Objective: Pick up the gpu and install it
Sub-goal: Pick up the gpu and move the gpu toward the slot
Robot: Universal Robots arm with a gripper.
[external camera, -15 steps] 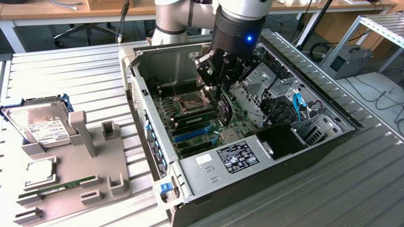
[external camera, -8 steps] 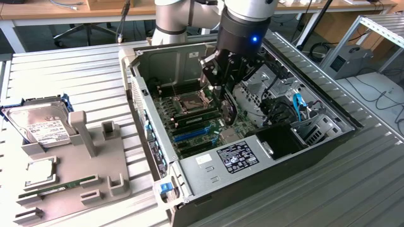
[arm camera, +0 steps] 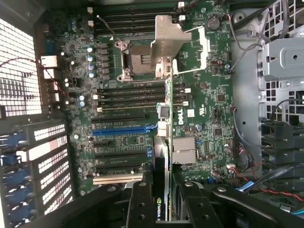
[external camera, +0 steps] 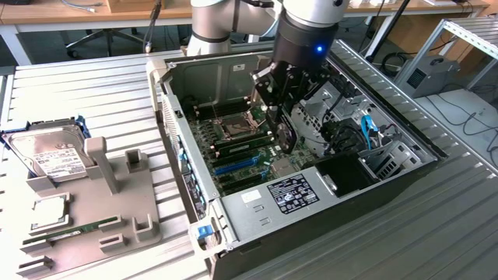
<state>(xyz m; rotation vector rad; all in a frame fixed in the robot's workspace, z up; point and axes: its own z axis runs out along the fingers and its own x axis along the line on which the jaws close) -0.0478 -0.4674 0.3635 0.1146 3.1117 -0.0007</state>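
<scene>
I see a ribbed metal table (external camera: 93,87) with a big open computer case (external camera: 374,181) lying on it. Inside the case is a green motherboard (external camera: 233,146) (arm camera: 209,95), and in the wrist view I can read "DELL" on it in white. A black and white sticker (external camera: 288,194) sits on a silver box in the case, but its words are too small for me to read. Beside the case, a gray tray (external camera: 109,204) holds a hard drive (external camera: 51,154) with a white label and a thin green memory stick (external camera: 74,230). My gripper (external camera: 284,111) (arm camera: 164,199) is squeezed tight on the gpu (external camera: 286,131) (arm camera: 162,152), which hangs on edge over the motherboard. I can read "NVIDIA" on the card. Its far end hides part of the board, so I cannot tell if it touches.
</scene>
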